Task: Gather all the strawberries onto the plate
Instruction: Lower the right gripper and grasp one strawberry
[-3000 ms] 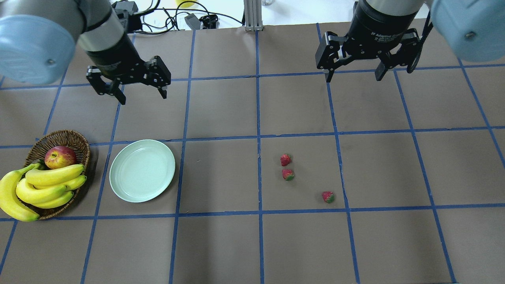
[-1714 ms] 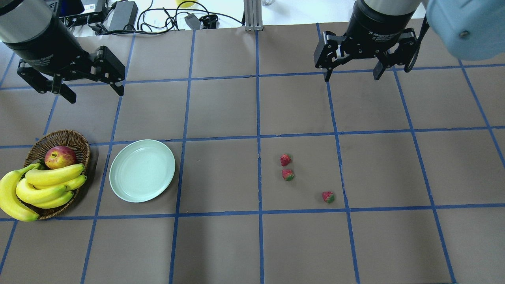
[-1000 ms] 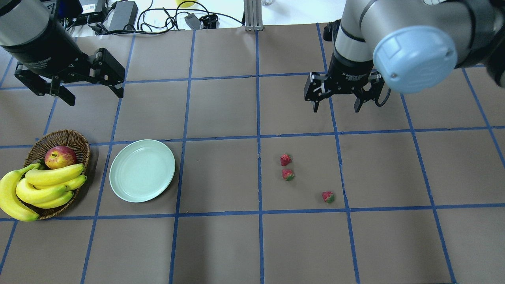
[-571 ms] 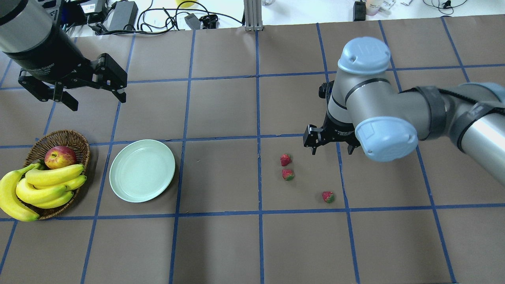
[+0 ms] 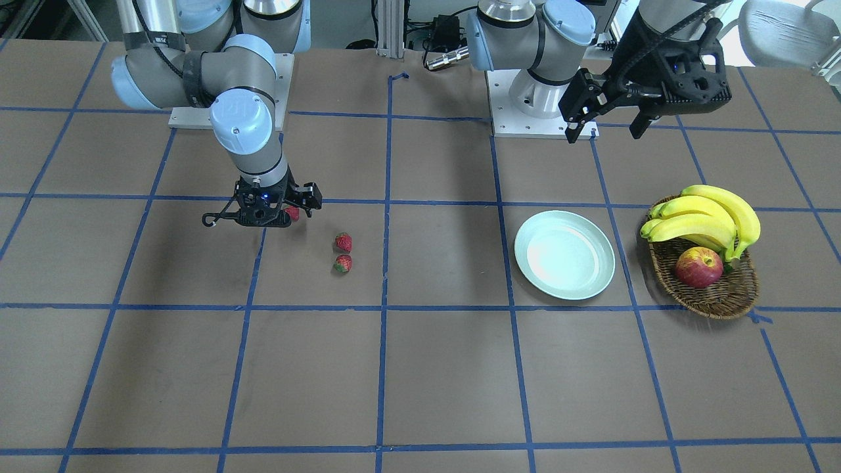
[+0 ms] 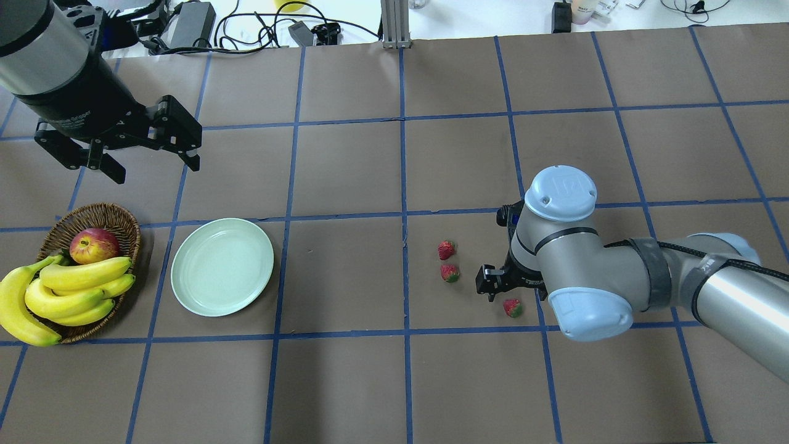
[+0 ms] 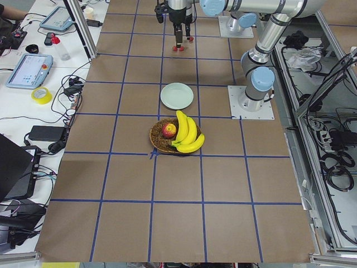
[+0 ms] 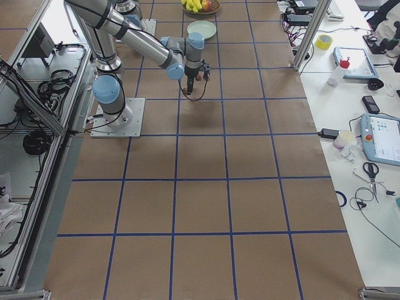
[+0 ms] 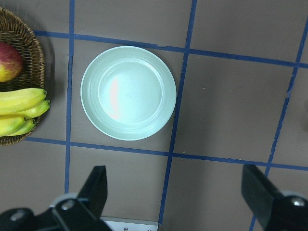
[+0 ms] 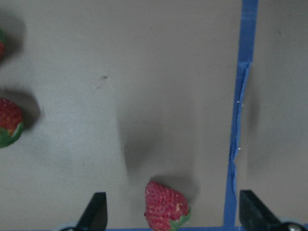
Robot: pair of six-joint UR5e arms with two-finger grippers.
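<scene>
- Three strawberries (image 5: 343,242) lie on the table (image 5: 420,368) in the front-facing view, none on the plate (image 5: 529,263). Two sit close together. The lone strawberry (image 5: 292,213) peeks out just beside the right gripper (image 5: 269,217), which is low over the table with its arm stretched out from the base.
- Same view: left gripper (image 5: 604,130) hangs high on the plate's side of the table, jaws spread, nothing between them.
- Overhead: one finger (image 6: 490,295) of the right gripper stands just beside the lone strawberry (the other is hidden under the arm's grey joint cap). Left gripper is wide apart, raised, clear of the basket (image 6: 92,213) with its bananas (image 6: 80,277) and apple (image 6: 94,245). Plate sits just beside the basket.
- Left side view: right arm far and small, wrist pointing straight down at the strawberries. Jaw spread unreadable there.
- Right side view: right arm reaches across the table, gripper hanging down. Strawberry is barely a red speck at it.
- Left wrist view: both fingers at the bottom edge, far apart, gripping nothing. Plate lies on the table ahead, well apart from them.
- Right wrist view: fingers wide apart at the bottom edge, lone strawberry between them, touching neither. The other two show at the left edge.
</scene>
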